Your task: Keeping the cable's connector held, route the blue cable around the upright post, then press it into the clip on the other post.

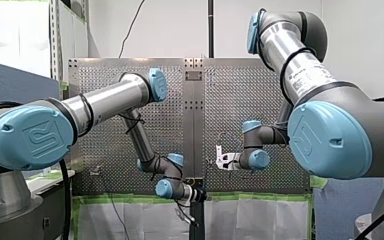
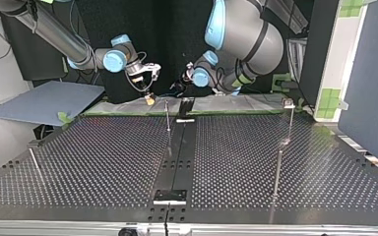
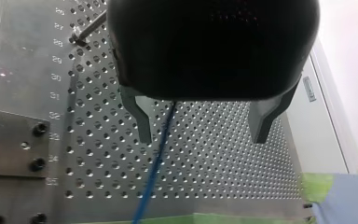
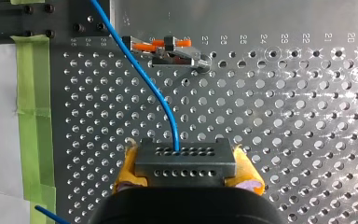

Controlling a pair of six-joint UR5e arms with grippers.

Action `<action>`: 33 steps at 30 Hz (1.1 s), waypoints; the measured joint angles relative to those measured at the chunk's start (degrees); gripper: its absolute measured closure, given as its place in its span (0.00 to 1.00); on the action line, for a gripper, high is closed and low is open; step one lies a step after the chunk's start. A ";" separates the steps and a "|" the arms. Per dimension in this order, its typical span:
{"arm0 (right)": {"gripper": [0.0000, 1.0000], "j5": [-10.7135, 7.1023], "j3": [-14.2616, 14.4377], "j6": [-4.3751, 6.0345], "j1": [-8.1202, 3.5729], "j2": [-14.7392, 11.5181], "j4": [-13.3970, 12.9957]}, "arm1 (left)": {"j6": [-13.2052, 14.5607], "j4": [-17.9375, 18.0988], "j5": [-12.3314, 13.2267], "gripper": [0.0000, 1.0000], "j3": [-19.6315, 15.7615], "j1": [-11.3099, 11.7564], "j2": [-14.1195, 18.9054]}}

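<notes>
My left gripper (image 3: 202, 140) hangs over the perforated table (image 3: 214, 177), fingers spread apart, the blue cable (image 3: 156, 163) running between them. My right gripper (image 4: 186, 171) has its yellow pads clamped on the connector (image 4: 185, 158); the cable curves from there past the clip (image 4: 172, 51).

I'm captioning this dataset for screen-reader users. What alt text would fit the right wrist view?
My right gripper, with yellow pads, clamps a grey perforated connector. A blue cable rises from the connector and curves ahead over the perforated table, passing close beside a metal clip with orange levers.
</notes>
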 joint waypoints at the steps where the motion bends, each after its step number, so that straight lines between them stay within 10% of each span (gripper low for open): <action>1: 1.00 0.00 0.00 0.00 0.00 0.00 0.00 | 0.55 -0.05 -0.49 0.00 0.00 0.15 0.00; 3: 1.00 0.00 0.00 -0.01 0.00 0.01 0.00 | 1.47 -0.29 -1.36 0.13 0.01 0.39 0.00; 8: 1.00 0.00 0.00 -0.01 0.00 0.01 0.04 | 4.06 -2.19 -3.91 0.85 0.02 0.91 0.00; 11: 1.00 0.00 0.00 -0.02 0.00 0.01 0.03 | 5.61 -3.22 -5.46 1.00 0.02 1.10 0.00; 33: 1.00 0.52 0.00 0.80 -0.31 0.02 0.13 | 17.46 -5.91 -8.37 1.00 0.01 1.84 0.01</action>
